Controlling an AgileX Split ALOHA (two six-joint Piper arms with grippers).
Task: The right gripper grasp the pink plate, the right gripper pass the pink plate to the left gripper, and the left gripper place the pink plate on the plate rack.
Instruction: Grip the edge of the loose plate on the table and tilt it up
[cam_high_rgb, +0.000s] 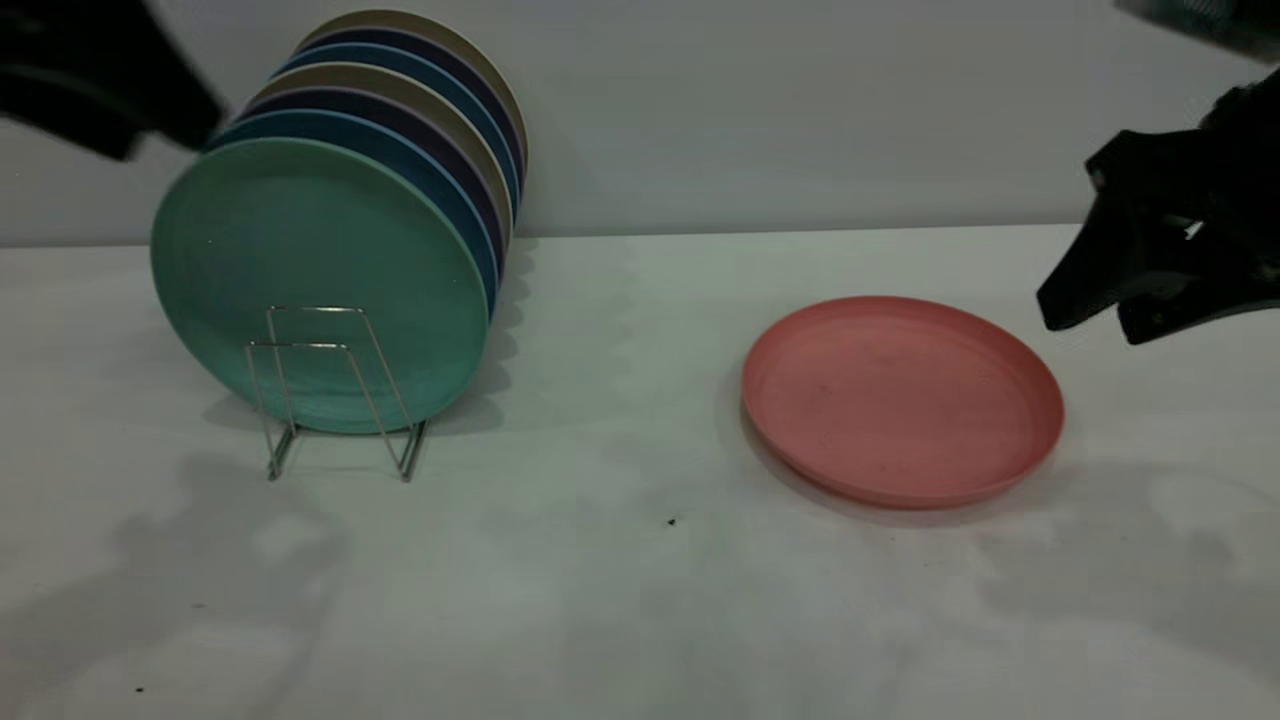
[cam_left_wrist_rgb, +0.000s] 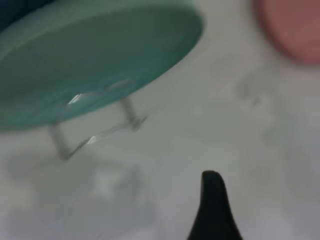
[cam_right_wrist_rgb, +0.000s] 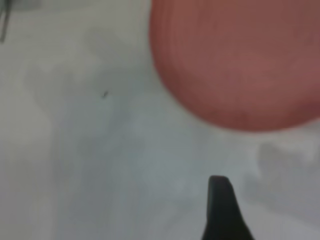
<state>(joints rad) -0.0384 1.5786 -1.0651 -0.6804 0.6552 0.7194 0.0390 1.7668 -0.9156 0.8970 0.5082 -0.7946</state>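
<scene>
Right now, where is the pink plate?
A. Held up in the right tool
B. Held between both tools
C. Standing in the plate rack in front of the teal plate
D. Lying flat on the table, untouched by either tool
D. The pink plate lies flat on the table, with the right tool apart from its rim on the right and the left tool up by the plate rack.

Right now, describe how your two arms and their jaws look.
Both are matte black. The right gripper ends in two tapering, wedge-shaped jaws on a blocky black body. The left gripper shows only as a bulky dark mass at the frame edge. No cables or markings are visible.
</scene>
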